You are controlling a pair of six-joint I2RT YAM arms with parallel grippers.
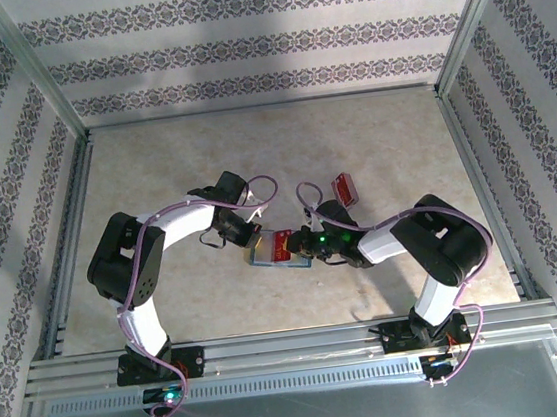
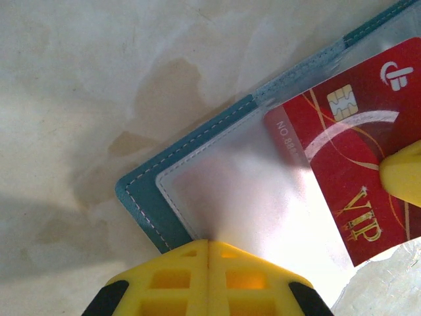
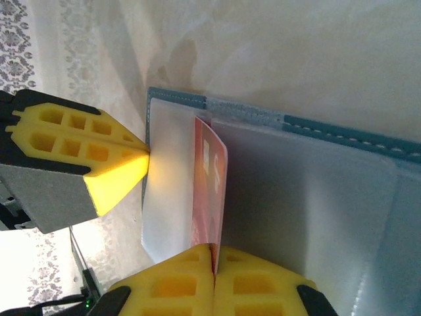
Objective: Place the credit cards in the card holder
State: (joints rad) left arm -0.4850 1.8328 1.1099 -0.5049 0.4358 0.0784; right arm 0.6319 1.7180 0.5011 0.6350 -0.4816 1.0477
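Clearly, the right pincer (image 3: 214, 250) was clamped on 1 red card (image 2: 342, 151), partly inside the card holder (image 2: 141, 201) near the middle of the bench (image 1: 153, 162). The card's long side pointed toward the left pincer (image 2: 209, 246), whose fingers were together, pressing the holder's far edge.

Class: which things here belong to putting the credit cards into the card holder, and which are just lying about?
Job in hand:
card holder
red VIP card, partly under the clear pocket, held by the right gripper
second red card, lying on the table
left gripper, at the holder's edge

Just there:
metal frame
patterned walls
purple cables
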